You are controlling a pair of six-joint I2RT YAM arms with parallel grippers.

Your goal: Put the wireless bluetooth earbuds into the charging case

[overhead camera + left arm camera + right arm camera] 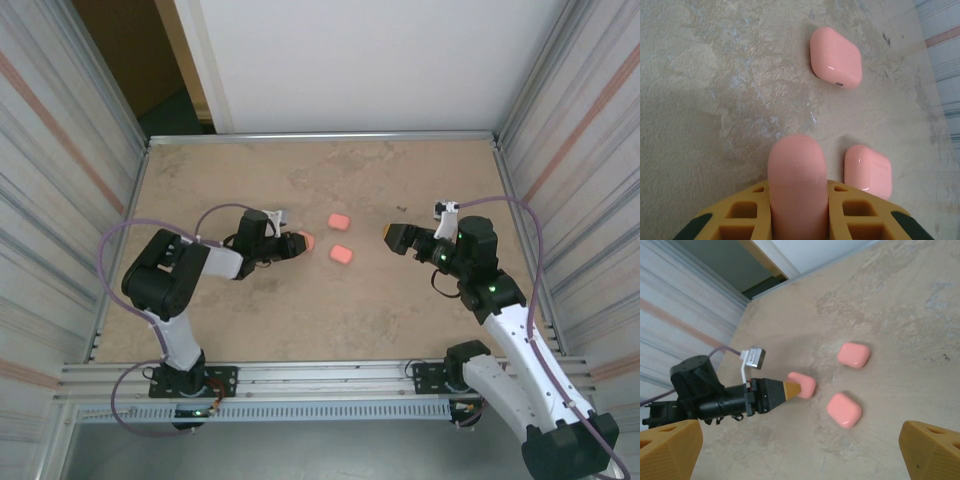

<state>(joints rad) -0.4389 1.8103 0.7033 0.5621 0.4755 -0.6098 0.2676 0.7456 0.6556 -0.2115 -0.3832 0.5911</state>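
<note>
Three pink rounded charging cases are in view, all closed. My left gripper (291, 244) is shut on one case (797, 175), gripping it edge-on between its yellow fingers (860, 215), just above the table. A second case (340, 220) lies farther back on the table, and a third case (342, 255) lies just right of the held one. My right gripper (392, 237) hovers to the right of the cases, open wide, its fingers (670, 447) at the frame's lower corners with nothing between them. The tiny stemmed earbuds are out of view.
The tan tabletop (320, 310) is fenced by pale striped curtains (60, 180) on both sides and a white board (350, 60) at the back. A dark opening (175, 105) sits at the back left. An aluminium rail (320, 375) runs along the near edge.
</note>
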